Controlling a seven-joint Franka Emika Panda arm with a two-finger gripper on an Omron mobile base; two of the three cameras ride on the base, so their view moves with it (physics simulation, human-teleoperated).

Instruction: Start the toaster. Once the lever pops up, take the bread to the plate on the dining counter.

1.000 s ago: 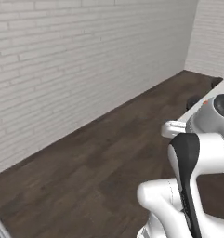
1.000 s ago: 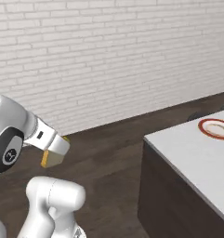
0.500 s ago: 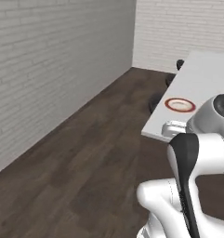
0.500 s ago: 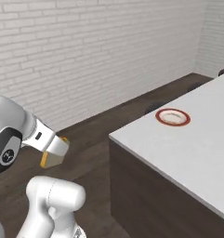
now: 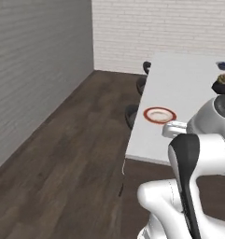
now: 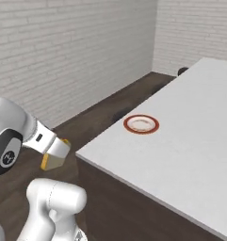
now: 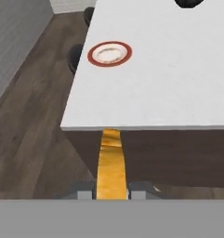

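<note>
Bread (image 7: 110,162) clamped edge-on between the gripper (image 7: 111,189) fingers, held off the counter (image 7: 178,74) edge, short of the plate (image 7: 110,53). Right base view shows the slice's (image 6: 52,160) side; left base view shows dark bowls (image 5: 223,86) beyond.

Matt white dining counter (image 6: 190,141), wood-plank floor (image 5: 62,177)

arm: white w/ dark joints; rises lower right in left base view, lower left in right base view, folded close over base
wrist: right base view, juts right from big elbow joint at left edge, angled slightly down
gripper (image 7: 112,189): bottom centre of hand view, jaws narrow, clamped on bread (image 7: 111,162)
bread: hand view, sticks up out of the fingers; right base view, yellow at gripper tip, left of centre
</note>
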